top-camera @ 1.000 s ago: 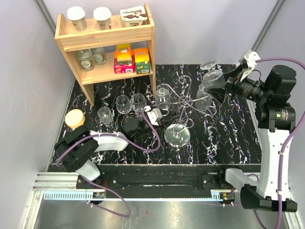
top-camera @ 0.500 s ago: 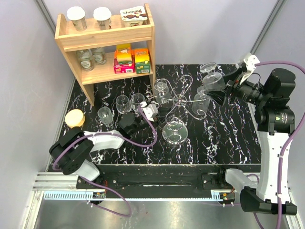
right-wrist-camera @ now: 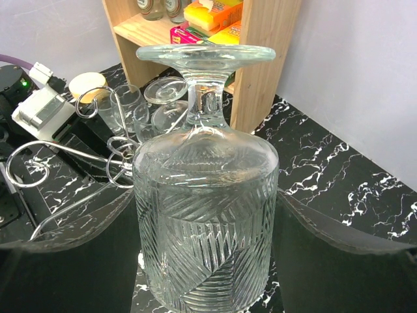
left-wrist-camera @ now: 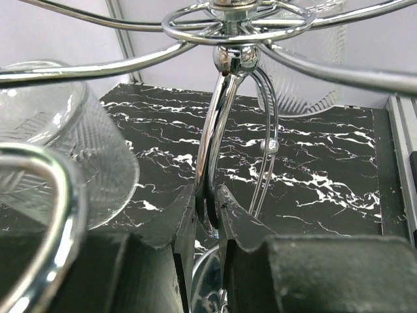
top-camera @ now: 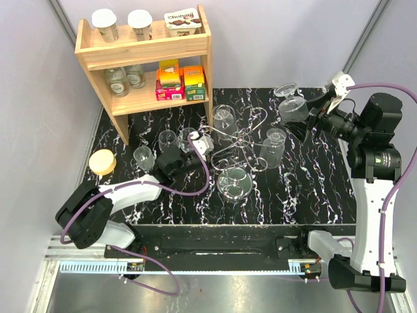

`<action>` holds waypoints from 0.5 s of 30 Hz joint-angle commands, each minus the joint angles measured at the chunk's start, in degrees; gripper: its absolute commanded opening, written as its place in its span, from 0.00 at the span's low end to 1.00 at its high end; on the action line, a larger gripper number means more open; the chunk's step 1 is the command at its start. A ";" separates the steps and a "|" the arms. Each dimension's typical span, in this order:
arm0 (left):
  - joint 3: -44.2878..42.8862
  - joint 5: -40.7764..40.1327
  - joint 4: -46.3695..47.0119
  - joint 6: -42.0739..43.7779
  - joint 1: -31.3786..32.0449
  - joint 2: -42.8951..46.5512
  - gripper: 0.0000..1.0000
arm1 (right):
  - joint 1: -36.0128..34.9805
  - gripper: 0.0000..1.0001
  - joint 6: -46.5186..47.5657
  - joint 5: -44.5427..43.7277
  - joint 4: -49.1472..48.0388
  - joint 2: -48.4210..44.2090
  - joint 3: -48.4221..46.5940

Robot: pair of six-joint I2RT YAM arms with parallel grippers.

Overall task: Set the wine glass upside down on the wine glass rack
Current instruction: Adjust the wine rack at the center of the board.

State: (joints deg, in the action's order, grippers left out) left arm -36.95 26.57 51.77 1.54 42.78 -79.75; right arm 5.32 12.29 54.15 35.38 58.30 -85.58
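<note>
The left gripper (left-wrist-camera: 208,203) has pulled back to the left, and the wine glass rack (top-camera: 236,140) has slid left with it. The rack seems to have turned slightly too.

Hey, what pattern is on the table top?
The table is black with white marble veining; the top external view shows it best.

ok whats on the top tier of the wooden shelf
Two pale-lidded containers and a white Chobani tub stand on the light wooden shelf's top tier. Their bases are hidden behind its front rail.
</note>
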 commanded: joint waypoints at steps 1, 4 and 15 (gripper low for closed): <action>-2.34 1.55 -2.99 3.73 -2.62 3.01 0.00 | 0.30 0.00 1.24 -0.97 -5.49 -0.56 -0.38; -3.91 2.70 -6.58 4.08 -3.49 3.72 0.00 | 0.30 0.00 1.59 -1.59 -6.28 -0.56 0.50; -9.46 7.18 -19.77 7.95 -6.83 6.00 0.00 | 0.30 0.00 2.29 -1.59 -6.28 -0.12 0.94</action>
State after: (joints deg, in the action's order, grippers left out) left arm -42.48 32.77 35.48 3.70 38.89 -76.84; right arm 5.32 13.45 52.97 34.09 58.48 -84.40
